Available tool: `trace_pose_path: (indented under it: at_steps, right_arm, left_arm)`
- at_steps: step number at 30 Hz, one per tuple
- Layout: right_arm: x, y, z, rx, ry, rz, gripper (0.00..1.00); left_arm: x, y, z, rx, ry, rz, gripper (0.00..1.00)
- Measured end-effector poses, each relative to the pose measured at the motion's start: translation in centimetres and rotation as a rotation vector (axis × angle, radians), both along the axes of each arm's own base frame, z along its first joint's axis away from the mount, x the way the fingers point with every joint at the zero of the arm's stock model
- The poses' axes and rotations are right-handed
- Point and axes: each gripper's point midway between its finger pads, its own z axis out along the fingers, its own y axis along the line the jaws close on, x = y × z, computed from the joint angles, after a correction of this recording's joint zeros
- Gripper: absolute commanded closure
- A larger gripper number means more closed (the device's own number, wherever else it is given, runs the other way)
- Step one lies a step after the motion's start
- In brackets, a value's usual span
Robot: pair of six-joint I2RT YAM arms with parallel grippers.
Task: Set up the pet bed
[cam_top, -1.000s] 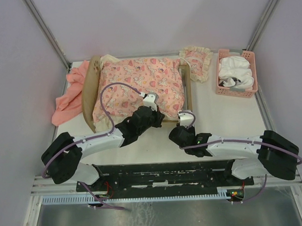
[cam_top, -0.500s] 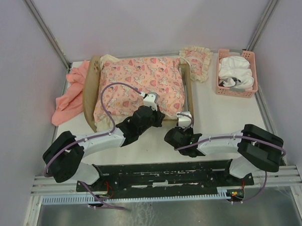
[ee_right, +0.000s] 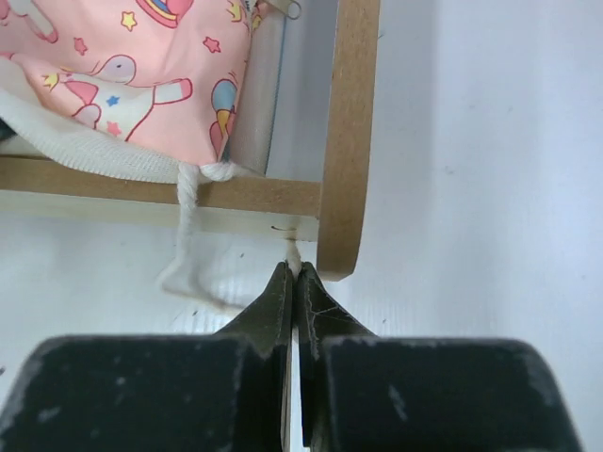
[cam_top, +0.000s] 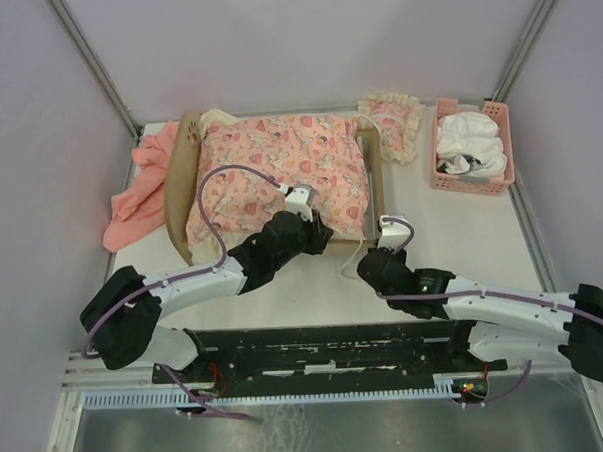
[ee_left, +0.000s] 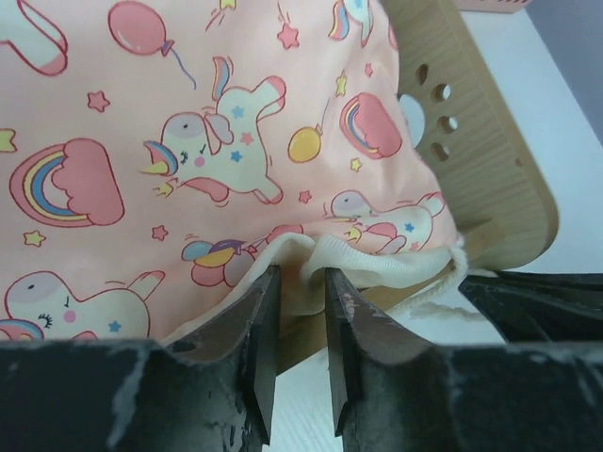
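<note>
I'm looking at a white tabletop (cam_top: 462,229) between pale lilac walls (cam_top: 304,46). The light-wood pet bed (cam_top: 177,191) sits toward the back, under a puffy pink unicorn-print cushion (cam_top: 279,172). Left of the bed lies a salmon cloth (cam_top: 135,193). To its right are a frilled pillow (cam_top: 392,122) and a slotted pink plastic basket (cam_top: 444,175). My left gripper (ee_left: 300,275) is slightly parted at the cushion's cream hem. My right gripper (ee_right: 292,273) is clenched on a white cord (ee_right: 185,221) at the bed's near right corner.
</note>
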Motion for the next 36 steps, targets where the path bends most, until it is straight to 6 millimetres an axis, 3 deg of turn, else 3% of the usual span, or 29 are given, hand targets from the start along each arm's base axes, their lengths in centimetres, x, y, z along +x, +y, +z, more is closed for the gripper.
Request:
trace_pose_path:
  at_steps: [4,10,15,20,27,36]
  right_arm:
    - [-1.4,0.7,0.3,0.064,0.058,0.088,0.98]
    - [-2.6,2.0,0.0,0.133,0.122,0.145,0.98]
    - [-3.2,2.9,0.8,0.244,0.144,0.151,0.98]
    - [-3.9,3.7,1.3,0.343,0.173,0.146,0.98]
    - [-4.1,3.4,1.2,0.413,0.172,0.108,0.98]
    - [-4.2,2.7,1.3,0.471,0.149,0.076,0.98]
  left_arm:
    - [-1.1,0.1,1.7,-0.038,-0.011,-0.043,0.52]
    - [-4.1,0.5,4.6,-0.122,-0.049,-0.165,0.49]
    - [-7.6,0.1,2.9,-0.127,-0.042,-0.298,0.47]
    - [-10.4,-1.9,0.8,-0.116,-0.029,-0.422,0.46]
    - [-11.9,-4.4,-2.2,-0.085,-0.003,-0.489,0.46]
    - [-12.2,-7.4,-2.4,-0.098,-0.047,-0.484,0.46]
